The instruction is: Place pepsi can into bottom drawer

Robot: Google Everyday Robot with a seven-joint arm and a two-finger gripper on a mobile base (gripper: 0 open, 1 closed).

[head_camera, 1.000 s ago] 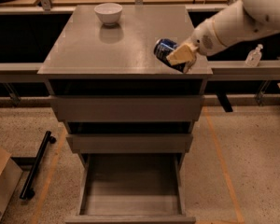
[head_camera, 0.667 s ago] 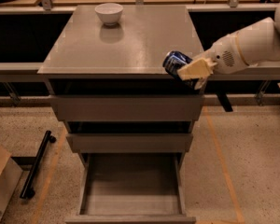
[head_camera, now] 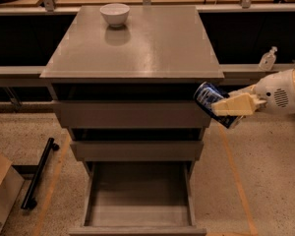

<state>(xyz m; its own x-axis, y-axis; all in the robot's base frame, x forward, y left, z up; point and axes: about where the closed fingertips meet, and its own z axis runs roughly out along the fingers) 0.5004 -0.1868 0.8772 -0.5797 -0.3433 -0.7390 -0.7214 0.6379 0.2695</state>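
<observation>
1. Pincer (head_camera: 231, 107) clamped on the pepsi can (head_camera: 211, 100). The can is tilted, off the cabinet's right front corner, level with the top drawer front.
2. Bottom drawer (head_camera: 137, 200) pulled open. Best to carry the can out past the upper drawer fronts, then left and down, and let go low.
3. A second ago the can was over the tabletop (head_camera: 152, 43) edge; it is now lower and clear of it.

The gripper (head_camera: 232, 107), with the pepsi can (head_camera: 209, 97) clamped in it, is seen at the right edge of the top drawer (head_camera: 132, 114). The bottom drawer (head_camera: 137, 229) is pulled out and reachable from above; its rear is overhung by the middle drawer (head_camera: 137, 150).
</observation>
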